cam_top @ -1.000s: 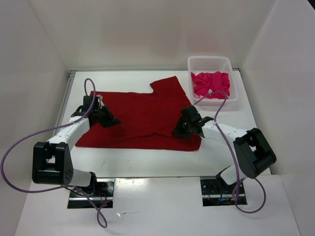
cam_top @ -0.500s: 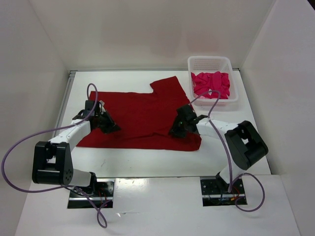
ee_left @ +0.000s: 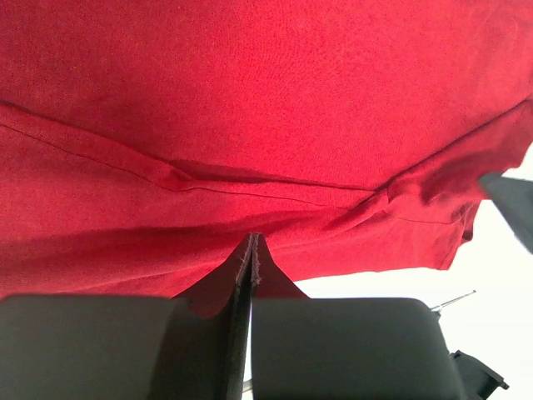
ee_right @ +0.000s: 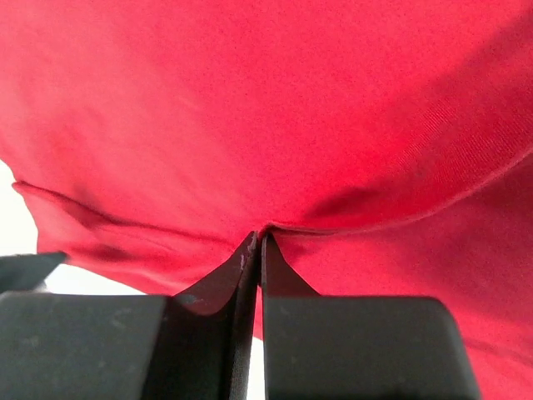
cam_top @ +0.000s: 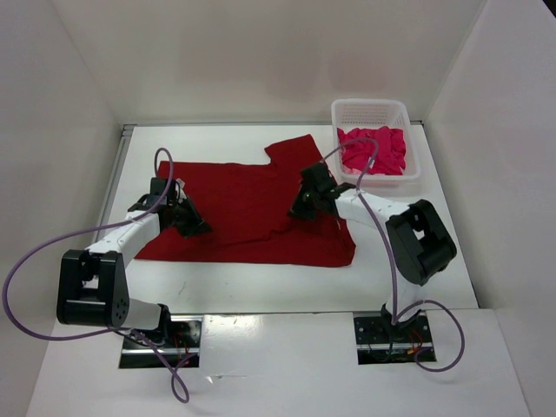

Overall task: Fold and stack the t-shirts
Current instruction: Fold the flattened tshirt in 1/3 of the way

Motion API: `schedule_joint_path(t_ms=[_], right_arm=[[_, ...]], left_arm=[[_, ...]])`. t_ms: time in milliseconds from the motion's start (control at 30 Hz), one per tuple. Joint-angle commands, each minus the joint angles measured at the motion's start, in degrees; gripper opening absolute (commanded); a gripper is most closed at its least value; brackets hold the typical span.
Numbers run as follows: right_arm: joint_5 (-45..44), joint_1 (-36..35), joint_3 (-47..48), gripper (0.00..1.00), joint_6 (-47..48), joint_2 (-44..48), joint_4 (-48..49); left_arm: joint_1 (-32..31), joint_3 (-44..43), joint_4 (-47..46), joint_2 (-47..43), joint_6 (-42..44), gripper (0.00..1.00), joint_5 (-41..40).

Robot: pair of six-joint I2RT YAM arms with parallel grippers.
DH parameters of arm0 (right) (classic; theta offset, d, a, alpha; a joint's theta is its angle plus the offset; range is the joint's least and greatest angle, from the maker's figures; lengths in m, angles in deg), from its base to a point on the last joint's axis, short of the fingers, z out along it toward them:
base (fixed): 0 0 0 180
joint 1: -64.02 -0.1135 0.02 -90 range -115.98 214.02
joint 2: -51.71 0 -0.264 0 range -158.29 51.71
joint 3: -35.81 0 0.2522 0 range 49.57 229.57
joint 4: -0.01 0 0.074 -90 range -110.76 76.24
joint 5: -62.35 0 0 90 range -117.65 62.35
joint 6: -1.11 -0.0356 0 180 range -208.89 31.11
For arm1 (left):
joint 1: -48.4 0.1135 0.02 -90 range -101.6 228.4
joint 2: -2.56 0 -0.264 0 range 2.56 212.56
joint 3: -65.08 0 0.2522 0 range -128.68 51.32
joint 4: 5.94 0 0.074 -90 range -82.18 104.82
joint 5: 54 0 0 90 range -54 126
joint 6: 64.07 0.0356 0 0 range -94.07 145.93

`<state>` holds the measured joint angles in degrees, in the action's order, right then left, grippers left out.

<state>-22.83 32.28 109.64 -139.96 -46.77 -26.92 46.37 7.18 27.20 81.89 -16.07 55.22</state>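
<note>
A dark red t-shirt (cam_top: 243,195) lies spread flat across the table, one sleeve pointing to the far side. My left gripper (cam_top: 198,228) is shut, with its tips on the shirt's left part; in the left wrist view the left gripper (ee_left: 252,239) meets the cloth (ee_left: 250,100) with no pucker between the jaws. My right gripper (cam_top: 297,210) is over the shirt's right half. In the right wrist view the right gripper (ee_right: 256,236) is shut on a pinch of the red cloth (ee_right: 250,100), which creases toward the tips. A magenta-pink t-shirt (cam_top: 372,149) lies crumpled in the basket.
The white lattice basket (cam_top: 369,105) stands at the far right corner of the table, just beyond the right arm. White walls close in the table on the left, far and right sides. Purple cables loop off both arms.
My right gripper moved toward the far left across the shirt and closed from open onto the cloth. My left gripper shifted slightly toward the near side, still shut.
</note>
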Motion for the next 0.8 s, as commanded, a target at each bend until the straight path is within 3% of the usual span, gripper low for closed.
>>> schedule_joint_path(t_ms=[0,133,267,467,533,567,600,667,767], right_arm=[[-0.2,-0.7,7.1,0.05,1.8,-5.5,-1.4],[-0.2,-0.7,13.0,0.09,2.3,-10.4,-2.6],[-0.2,-0.7,16.9,0.45,1.8,-12.2,-2.7],[-1.5,-0.7,15.6,0.48,1.1,-6.0,-0.5],[-2.1,-0.7,13.4,0.4,1.8,-2.6,-1.7],[-2.1,-0.7,12.4,0.32,2.4,-1.5,-2.4],[-2.1,-0.7,11.0,0.16,2.4,-0.2,-2.4],[-1.2,-1.9,5.2,0.04,1.8,3.4,-2.4],[-1.2,-5.9,-0.8,0.0,1.0,4.3,-2.4]], left_arm=[[0.1,-1.8,0.0,-0.1,1.2,0.0,0.2],[0.1,-3.0,0.0,1.0,0.7,0.01,0.2],[0.1,-4.1,0.0,1.0,0.7,0.03,0.2],[0.1,-5.2,2.5,0.5,1.4,0.04,-2.4],[0.1,-5.9,3.6,0.5,2.0,0.04,-3.0],[0.1,-5.9,4.2,0.5,2.8,0.04,-3.7],[0.1,-5.9,5.4,0.5,3.5,0.04,-3.8],[0.1,-5.9,6.5,0.5,4.3,0.02,-4.5],[0.1,-4.1,8.2,0.5,4.9,0.01,-3.8]])
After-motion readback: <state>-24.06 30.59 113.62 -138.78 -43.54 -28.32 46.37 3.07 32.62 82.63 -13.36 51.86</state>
